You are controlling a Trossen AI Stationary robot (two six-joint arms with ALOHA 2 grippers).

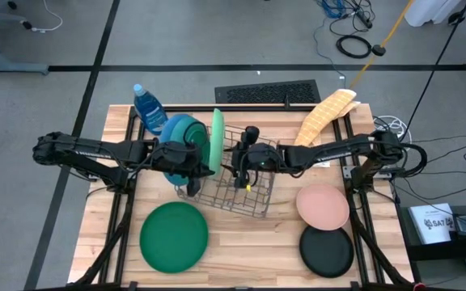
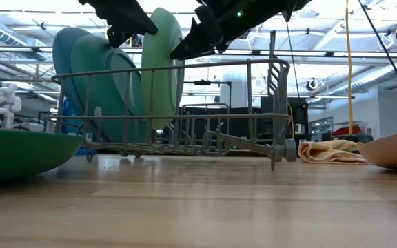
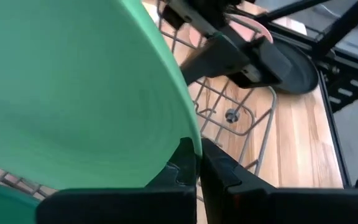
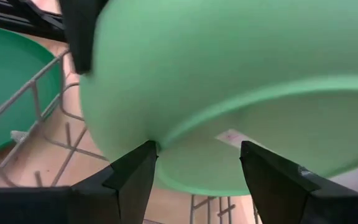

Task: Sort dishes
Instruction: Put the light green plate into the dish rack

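A light green plate [image 1: 217, 139] stands on edge in the wire rack [image 1: 253, 194], beside a teal plate [image 1: 186, 133] and a blue one [image 1: 171, 128]. My left gripper [image 3: 197, 163] comes from the table's left and is shut on the light green plate [image 3: 79, 93]. My right gripper [image 4: 197, 149] comes from the right over the rack, open, its fingers close before that plate's underside [image 4: 241, 68]. A dark green plate [image 1: 174, 234] lies at the near left. A pink plate [image 1: 323, 205] and a black plate [image 1: 327, 251] lie at the near right. My left gripper pinches the light green plate's rim [image 3: 190, 132] between its two fingers, one finger on each face. The fingers come from the table's left, slanting down. The plate stands upright on edge [image 2: 160, 69], its lower part inside the rack.
A blue soap bottle [image 1: 146, 105] stands at the far left behind the plates. A yellow towel [image 1: 326, 117] lies at the far right. A black grate [image 1: 267, 93] sits at the far edge. Bare wood shows between the dark green and black plates.
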